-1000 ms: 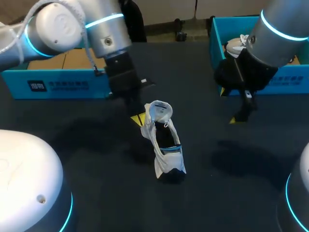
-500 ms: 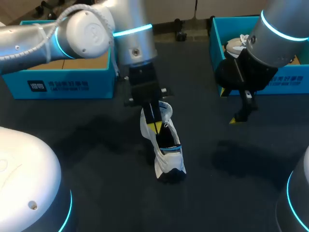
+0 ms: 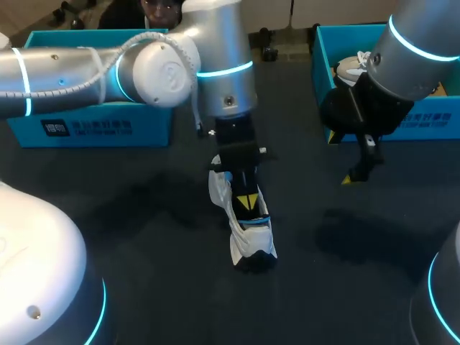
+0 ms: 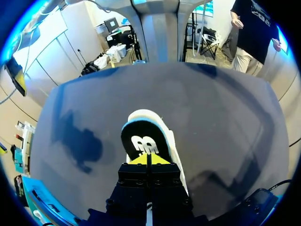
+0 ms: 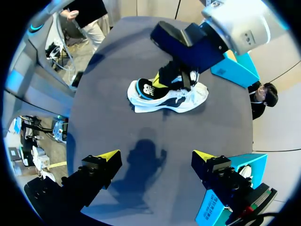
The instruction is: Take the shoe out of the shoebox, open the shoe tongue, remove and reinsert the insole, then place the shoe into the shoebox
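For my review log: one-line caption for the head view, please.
Left gripper, shut, tips inside the white shoe; right gripper open by a shoebox.

My left gripper (image 3: pixel 246 200) has black fingers with bright yellow tips, and my right gripper (image 5: pixel 155 155) is coloured the same. The shoe (image 3: pixel 248 233) at the frame's middle is white, with a thin blue band and a black panel bearing a white mark. The table (image 3: pixel 144 230) is a plain dark blue-grey. The upper-left shoebox (image 3: pixel 108 128) and the upper-right shoebox (image 3: pixel 431 118) are turquoise, the former with a dark label. My left arm (image 3: pixel 72 68) and right arm (image 3: pixel 424 36) are silver with glowing cyan rings.
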`<control>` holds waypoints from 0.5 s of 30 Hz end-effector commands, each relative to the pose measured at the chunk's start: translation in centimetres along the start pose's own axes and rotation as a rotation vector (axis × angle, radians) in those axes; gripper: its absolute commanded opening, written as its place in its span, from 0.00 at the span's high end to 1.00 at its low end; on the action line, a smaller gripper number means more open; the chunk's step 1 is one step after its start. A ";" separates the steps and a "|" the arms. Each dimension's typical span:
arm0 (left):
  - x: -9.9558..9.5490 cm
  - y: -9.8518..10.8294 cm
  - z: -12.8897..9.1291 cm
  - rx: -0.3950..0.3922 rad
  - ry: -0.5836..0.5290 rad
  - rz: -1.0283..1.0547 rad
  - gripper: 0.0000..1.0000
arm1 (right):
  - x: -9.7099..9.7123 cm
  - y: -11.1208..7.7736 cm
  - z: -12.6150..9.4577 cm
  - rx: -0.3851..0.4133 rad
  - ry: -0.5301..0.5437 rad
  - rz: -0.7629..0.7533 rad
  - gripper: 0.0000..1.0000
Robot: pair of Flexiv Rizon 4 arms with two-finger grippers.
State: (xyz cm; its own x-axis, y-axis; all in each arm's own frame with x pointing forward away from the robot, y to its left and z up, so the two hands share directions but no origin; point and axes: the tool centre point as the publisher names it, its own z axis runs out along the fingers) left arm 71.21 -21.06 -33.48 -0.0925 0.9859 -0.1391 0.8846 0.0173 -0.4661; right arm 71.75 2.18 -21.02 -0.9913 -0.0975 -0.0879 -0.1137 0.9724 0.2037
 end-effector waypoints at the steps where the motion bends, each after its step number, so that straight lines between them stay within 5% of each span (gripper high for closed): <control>1: -0.3 0.6 1.3 -0.002 -0.007 0.004 1.00 | 0.0 0.1 0.1 0.002 0.000 0.000 0.00; 15: -0.5 0.9 5.0 0.009 0.018 0.014 1.00 | 0.0 0.1 0.1 0.002 0.000 0.000 0.00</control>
State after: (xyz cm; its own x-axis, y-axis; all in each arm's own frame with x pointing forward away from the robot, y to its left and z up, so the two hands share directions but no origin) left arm 69.85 -21.92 -37.31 -0.0733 0.9885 -0.1323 0.8825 0.0024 -0.4704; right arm 71.73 2.16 -21.00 -0.9914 -0.0974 -0.0876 -0.1135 0.9724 0.2038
